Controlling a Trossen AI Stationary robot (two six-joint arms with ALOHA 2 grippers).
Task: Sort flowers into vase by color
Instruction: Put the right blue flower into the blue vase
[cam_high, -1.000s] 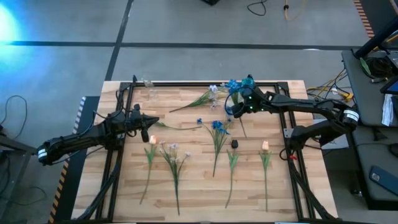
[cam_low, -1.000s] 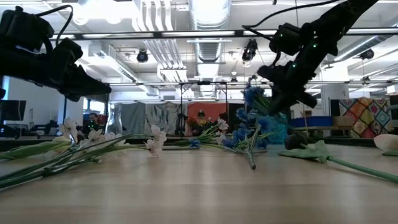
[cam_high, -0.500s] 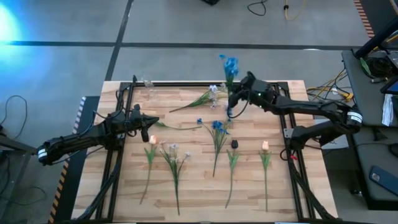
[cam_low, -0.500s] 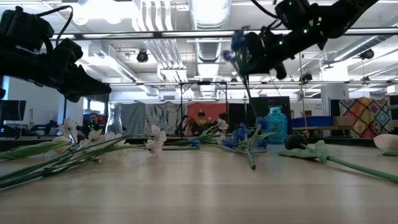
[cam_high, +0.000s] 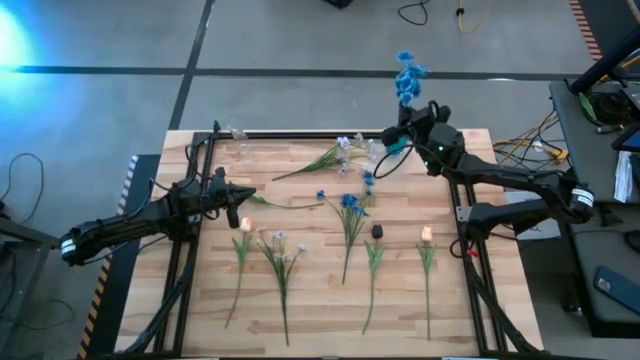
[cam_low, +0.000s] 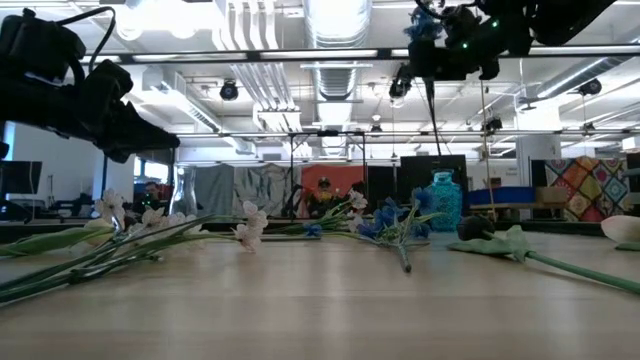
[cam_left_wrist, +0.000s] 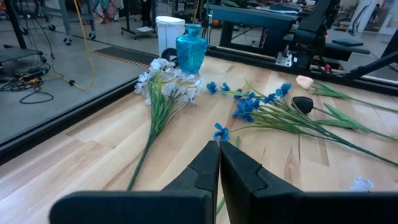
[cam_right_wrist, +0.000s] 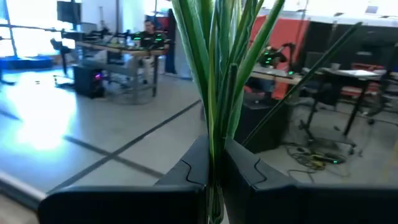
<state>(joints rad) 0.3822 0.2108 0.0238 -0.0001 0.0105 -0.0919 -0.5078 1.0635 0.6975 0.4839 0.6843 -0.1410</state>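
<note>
Blue vase (cam_left_wrist: 189, 48), white flowers (cam_left_wrist: 163, 84) touching

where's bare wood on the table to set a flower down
Bare wood: the front-left corner of the table, beside the peach bud stem, and the front-right corner past the right peach stem. Crowded: the middle and back, around the blue flowers and the white-lilac stem.
</note>
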